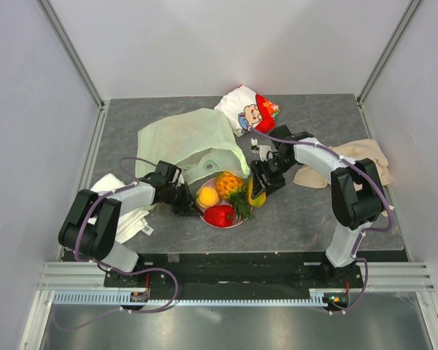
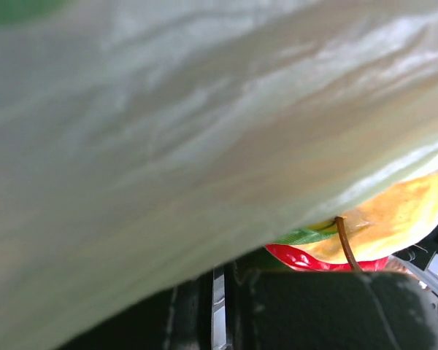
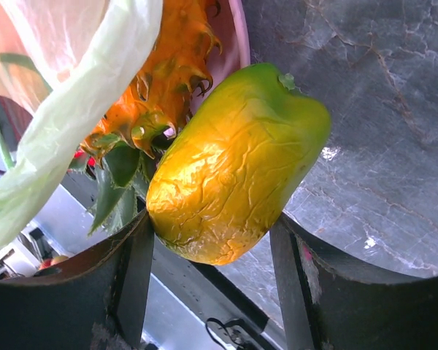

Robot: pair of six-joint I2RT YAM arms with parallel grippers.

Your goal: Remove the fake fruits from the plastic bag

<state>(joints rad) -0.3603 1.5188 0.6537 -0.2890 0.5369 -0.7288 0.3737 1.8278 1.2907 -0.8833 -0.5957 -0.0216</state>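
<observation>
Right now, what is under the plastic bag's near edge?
The plastic bag overlaps the far end of the pineapple and part of the pink plate. Anything deeper under it is hidden.

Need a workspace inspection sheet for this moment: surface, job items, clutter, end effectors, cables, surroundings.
Surface: grey marbled table, no damage seen.
Job's things: plastic bag crumpled behind the pink plate, edge draped over the pineapple; orange fruit and red pepper on the plate; mango at its right rim.
Clutter: cartoon pouch at the back, beige cloth right, white cloth under the left arm.
End effectors: left end effector shut at the bag's edge; right end effector holding the mango.
Cables: purple cables along both arms, no snag seen.
Surroundings: white walls, nothing else seen.
</observation>
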